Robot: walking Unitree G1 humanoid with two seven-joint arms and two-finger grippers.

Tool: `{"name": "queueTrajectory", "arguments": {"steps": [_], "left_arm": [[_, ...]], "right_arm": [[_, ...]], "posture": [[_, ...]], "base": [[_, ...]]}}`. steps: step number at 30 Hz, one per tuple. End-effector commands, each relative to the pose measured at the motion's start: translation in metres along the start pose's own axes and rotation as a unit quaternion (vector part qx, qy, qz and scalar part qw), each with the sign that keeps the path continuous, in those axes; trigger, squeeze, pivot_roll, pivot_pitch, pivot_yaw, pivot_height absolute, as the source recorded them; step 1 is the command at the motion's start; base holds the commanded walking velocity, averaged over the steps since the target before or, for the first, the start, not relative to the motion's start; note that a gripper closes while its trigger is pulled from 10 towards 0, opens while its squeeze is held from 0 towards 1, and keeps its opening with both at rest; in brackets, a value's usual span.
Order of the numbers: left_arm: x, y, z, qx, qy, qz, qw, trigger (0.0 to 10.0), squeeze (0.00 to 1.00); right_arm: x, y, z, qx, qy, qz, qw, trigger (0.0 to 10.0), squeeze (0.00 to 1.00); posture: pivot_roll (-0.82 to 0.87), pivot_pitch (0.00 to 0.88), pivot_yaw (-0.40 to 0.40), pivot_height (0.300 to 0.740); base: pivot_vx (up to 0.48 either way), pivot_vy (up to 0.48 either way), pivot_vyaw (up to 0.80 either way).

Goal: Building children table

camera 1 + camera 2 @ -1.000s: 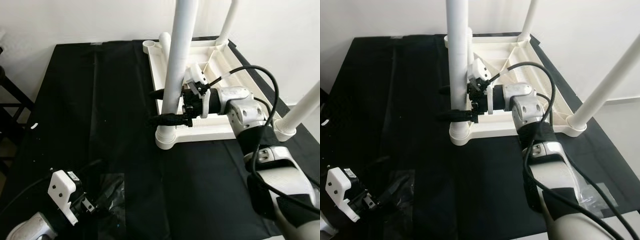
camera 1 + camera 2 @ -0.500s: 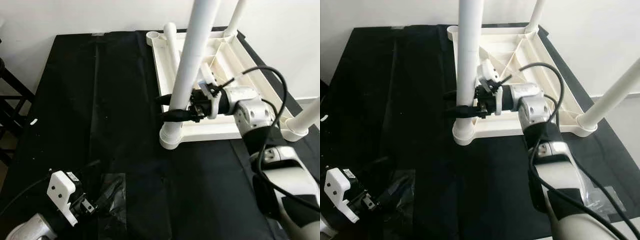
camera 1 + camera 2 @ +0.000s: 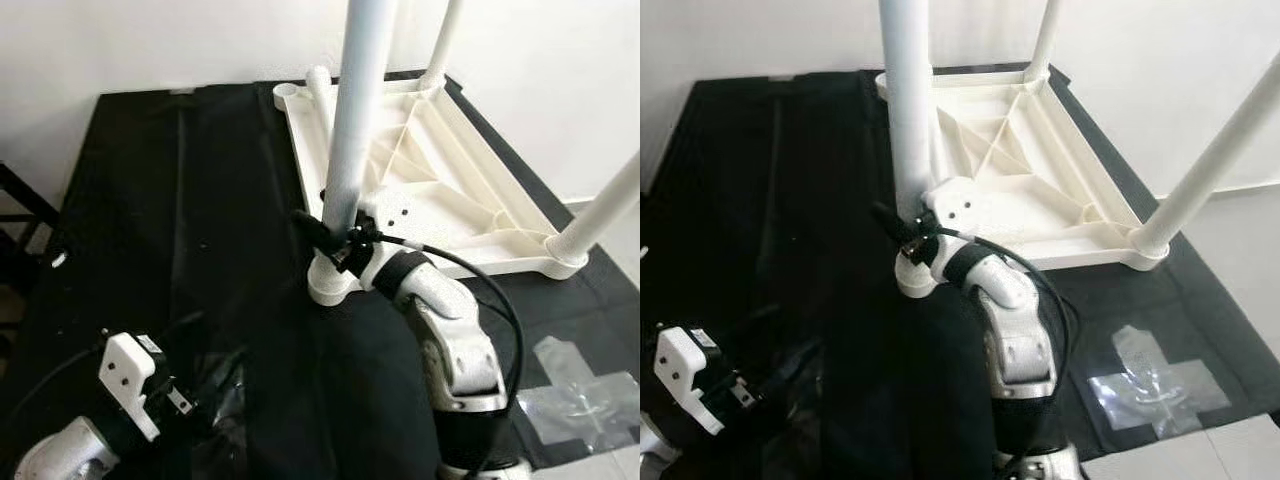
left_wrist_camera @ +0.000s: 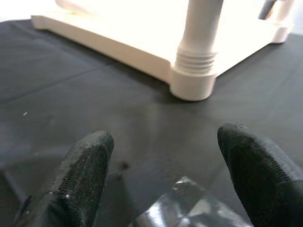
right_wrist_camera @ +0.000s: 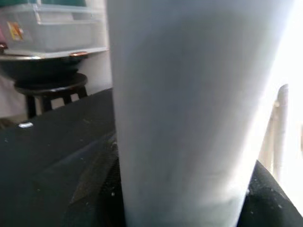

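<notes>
One table leg [image 3: 352,130], top cut off, clamped in right gripper [image 3: 325,225]; left gripper [image 4: 165,161] apart.

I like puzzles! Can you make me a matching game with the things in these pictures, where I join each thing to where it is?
Things:
1. right tool
2. left tool
3. loose white leg
4. clear plastic bag

Places:
A. lying flat inside the upturned tabletop
B. on the black cloth near the robot's right side
C. closed around the upright table leg, just above its socket
D. low at the robot's left, fingers apart

Pairs: 1-C, 2-D, 3-A, 4-B
</notes>
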State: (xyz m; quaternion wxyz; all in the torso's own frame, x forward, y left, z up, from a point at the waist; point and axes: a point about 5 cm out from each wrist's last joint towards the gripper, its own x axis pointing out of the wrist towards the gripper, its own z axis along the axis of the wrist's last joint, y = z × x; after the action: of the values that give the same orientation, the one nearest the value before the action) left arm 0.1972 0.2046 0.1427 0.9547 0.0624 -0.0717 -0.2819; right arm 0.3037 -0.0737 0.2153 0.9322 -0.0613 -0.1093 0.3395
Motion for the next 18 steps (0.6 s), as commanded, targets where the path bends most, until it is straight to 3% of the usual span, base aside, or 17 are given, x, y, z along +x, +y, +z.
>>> {"name": "queueTrajectory", "arguments": {"steps": [1, 4, 5, 7, 8, 9, 10, 12, 14, 16, 17, 18], "left_arm": [[0.001, 0.000, -0.003, 0.005, 0.005, -0.005, 1.000, 10.0, 0.00], [0.001, 0.000, -0.003, 0.005, 0.005, -0.005, 1.000, 10.0, 0.00], [0.001, 0.000, -0.003, 0.005, 0.006, -0.003, 1.000, 10.0, 0.00], [0.001, 0.001, -0.004, 0.004, 0.006, 0.000, 1.000, 10.0, 0.00], [0.001, 0.002, -0.005, 0.004, 0.006, 0.002, 1.000, 10.0, 0.00], [0.001, 0.002, -0.005, 0.004, 0.006, 0.002, 1.000, 10.0, 0.00], [0.002, 0.002, -0.005, 0.003, 0.007, 0.002, 1.000, 10.0, 0.00], [0.002, 0.001, -0.006, 0.003, 0.007, 0.002, 1.000, 10.0, 0.00], [0.002, 0.001, -0.006, 0.004, 0.008, 0.001, 1.000, 10.0, 0.00], [0.002, 0.001, -0.006, 0.004, 0.008, 0.001, 1.000, 10.0, 0.00], [0.002, 0.000, -0.006, 0.004, 0.008, 0.000, 1.000, 10.0, 0.00], [0.002, 0.000, -0.006, 0.003, 0.008, 0.001, 1.000, 10.0, 0.00]], "right_arm": [[-0.003, 0.013, -0.038, 0.004, 0.095, 0.027, 0.995, 0.0, 0.00], [-0.003, 0.013, -0.038, 0.004, 0.095, 0.027, 0.995, 0.0, 0.00], [-0.003, 0.012, -0.037, 0.011, 0.097, 0.026, 0.995, 9.8, 0.00], [-0.001, 0.009, -0.033, 0.027, 0.086, 0.034, 0.995, 10.0, 0.03], [0.002, 0.009, -0.027, 0.048, 0.072, 0.078, 0.993, 10.0, 1.00], [0.002, 0.009, -0.027, 0.048, 0.072, 0.078, 0.993, 10.0, 1.00], [0.001, 0.011, -0.016, 0.073, 0.048, 0.145, 0.986, 10.0, 1.00], [0.001, 0.000, -0.004, 0.084, 0.024, 0.218, 0.972, 10.0, 1.00], [0.002, -0.016, 0.002, 0.055, 0.012, 0.245, 0.968, 10.0, 1.00], [0.002, -0.016, 0.002, 0.055, 0.012, 0.245, 0.968, 10.0, 1.00], [0.003, -0.024, 0.004, 0.042, 0.006, 0.264, 0.963, 10.0, 1.00], [0.007, -0.037, 0.008, 0.040, 0.004, 0.285, 0.958, 10.0, 0.00]], "posture": [[-0.12, 0.226, -0.050, 0.740], [-0.12, 0.226, -0.050, 0.740], [-0.12, 0.218, -0.048, 0.740], [-0.11, 0.213, -0.047, 0.740], [-0.11, 0.213, -0.046, 0.740], [-0.11, 0.213, -0.046, 0.740], [-0.11, 0.211, -0.045, 0.740], [-0.11, 0.210, -0.043, 0.740], [-0.10, 0.211, -0.045, 0.740], [-0.10, 0.211, -0.045, 0.740], [-0.09, 0.211, -0.047, 0.740], [-0.08, 0.212, -0.045, 0.740]], "base": [[0.000, 0.000, 0.00], [0.000, 0.000, 0.00], [0.000, 0.000, 0.00], [0.000, 0.000, 0.00], [0.000, 0.000, 0.00], [0.000, 0.000, 0.00], [0.000, 0.000, 0.00], [0.000, 0.000, 0.00], [0.000, 0.000, 0.00], [0.000, 0.000, 0.00], [0.000, 0.000, 0.00], [0.000, 0.000, 0.00]]}}
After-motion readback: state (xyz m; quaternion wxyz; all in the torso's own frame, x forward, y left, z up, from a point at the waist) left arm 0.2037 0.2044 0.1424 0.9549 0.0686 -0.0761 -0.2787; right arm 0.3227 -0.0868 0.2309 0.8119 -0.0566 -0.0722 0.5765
